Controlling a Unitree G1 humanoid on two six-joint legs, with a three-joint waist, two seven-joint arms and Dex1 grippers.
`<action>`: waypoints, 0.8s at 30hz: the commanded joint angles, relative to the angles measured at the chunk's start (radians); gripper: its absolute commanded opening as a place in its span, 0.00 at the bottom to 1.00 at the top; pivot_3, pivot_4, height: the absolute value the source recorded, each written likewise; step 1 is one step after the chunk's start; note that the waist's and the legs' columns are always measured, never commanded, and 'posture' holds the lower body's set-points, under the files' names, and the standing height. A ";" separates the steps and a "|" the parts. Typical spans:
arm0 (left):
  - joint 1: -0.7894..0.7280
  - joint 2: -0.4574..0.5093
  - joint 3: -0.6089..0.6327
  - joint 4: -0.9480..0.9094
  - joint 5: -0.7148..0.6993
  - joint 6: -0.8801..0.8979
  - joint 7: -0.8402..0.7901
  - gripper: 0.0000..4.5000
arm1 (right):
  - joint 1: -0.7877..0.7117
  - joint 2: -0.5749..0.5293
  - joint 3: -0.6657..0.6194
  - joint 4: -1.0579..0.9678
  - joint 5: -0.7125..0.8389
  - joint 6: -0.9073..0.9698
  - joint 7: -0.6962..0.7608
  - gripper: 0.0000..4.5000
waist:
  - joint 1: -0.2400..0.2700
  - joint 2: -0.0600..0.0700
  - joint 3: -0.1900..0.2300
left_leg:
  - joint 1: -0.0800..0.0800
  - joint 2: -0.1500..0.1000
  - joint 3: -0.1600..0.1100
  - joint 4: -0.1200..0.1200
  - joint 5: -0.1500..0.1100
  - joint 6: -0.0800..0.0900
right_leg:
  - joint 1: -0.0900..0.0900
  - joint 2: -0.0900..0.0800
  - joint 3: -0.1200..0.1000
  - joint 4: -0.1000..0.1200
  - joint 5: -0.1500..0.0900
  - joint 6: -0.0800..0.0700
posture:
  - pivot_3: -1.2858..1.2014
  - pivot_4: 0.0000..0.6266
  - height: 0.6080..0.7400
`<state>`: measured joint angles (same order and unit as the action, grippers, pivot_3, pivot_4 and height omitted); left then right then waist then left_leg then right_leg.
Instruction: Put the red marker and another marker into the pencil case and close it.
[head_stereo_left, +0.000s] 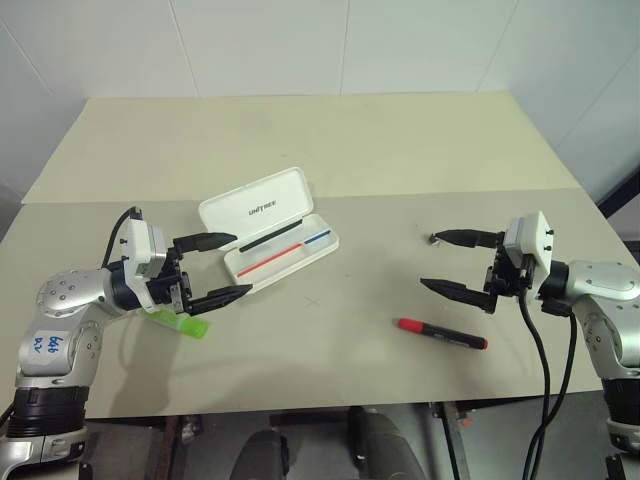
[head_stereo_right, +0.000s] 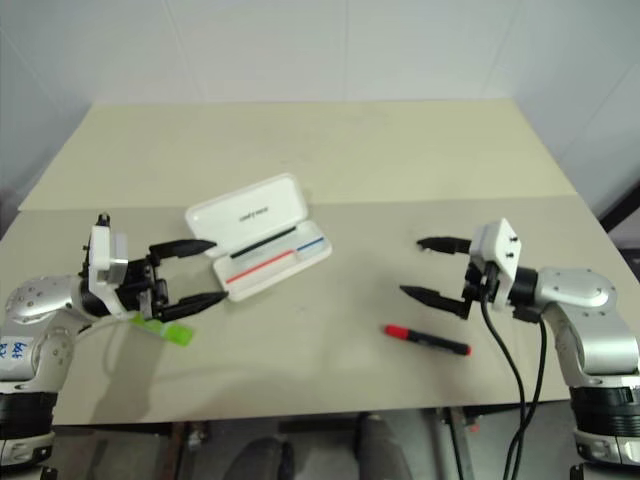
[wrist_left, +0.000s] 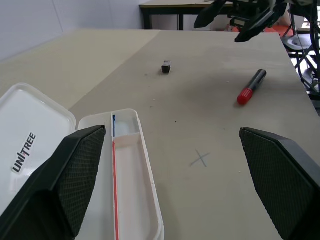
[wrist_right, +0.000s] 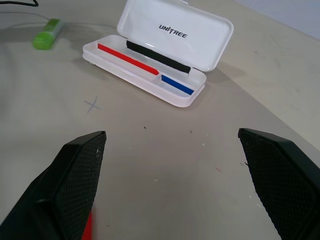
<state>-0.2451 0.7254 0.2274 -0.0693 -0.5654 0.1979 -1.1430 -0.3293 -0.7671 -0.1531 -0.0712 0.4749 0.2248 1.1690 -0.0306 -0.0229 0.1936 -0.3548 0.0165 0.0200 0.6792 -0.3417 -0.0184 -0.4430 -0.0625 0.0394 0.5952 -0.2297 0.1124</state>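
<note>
Lime green catches the eye first: the highlighter (head_stereo_left: 181, 325) lies on the table (head_stereo_left: 350, 150) just under the left gripper (head_stereo_left: 226, 267), whose fingers are spread wide and empty, hovering level as if lined up for a pick. Moving across, the white pencil case (head_stereo_left: 268, 229) sits open, lid tilted back, tray showing its red and blue lines, ready to receive both pens. Further right, the red marker (head_stereo_left: 442, 334) rests flat, cap toward the case. Above and just beyond it hangs the right gripper (head_stereo_left: 456, 263), fingers at full spread, nothing held, and I'd say it's poised to drop onto that marker. Neither pen is in yet.
</note>
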 joint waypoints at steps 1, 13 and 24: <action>0.006 0.020 0.021 -0.005 0.010 -0.017 -0.003 0.79 | -0.034 0.026 0.020 -0.018 0.009 -0.015 -0.002 1.00 | 0.001 0.000 0.000 | 0.000 0.000 0.000 0.000 0.000 0.000 | 0.000 0.000 0.000 0.000 0.000 0.000 | 0.52 0.24 1.00; -0.053 -0.015 -0.155 -0.073 0.112 0.137 0.115 0.56 | -0.057 0.147 0.116 -0.075 0.007 -0.065 -0.008 1.00 | 0.008 0.000 0.000 | -0.001 -0.001 -0.002 0.001 0.000 0.000 | 0.000 -0.001 -0.001 0.000 0.000 0.000 | 0.52 0.24 1.00; -0.105 -0.018 -0.231 -0.041 0.208 0.215 0.200 0.56 | -0.040 0.258 0.179 -0.163 -0.025 -0.082 -0.116 1.00 | 0.004 0.000 0.000 | 0.000 0.000 -0.002 0.001 0.000 0.000 | 0.000 0.000 -0.001 0.003 0.000 -0.001 | 0.52 0.24 1.00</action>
<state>-0.3266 0.7065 -0.0147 -0.1029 -0.3695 0.4078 -0.9619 -0.3735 -0.5143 0.0338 -0.1888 0.4415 0.1629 1.0708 -0.0266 -0.0231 0.1935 -0.3553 0.0160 0.0178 0.6806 -0.3417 -0.0185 -0.4433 -0.0626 0.0386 0.5986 -0.2299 0.1117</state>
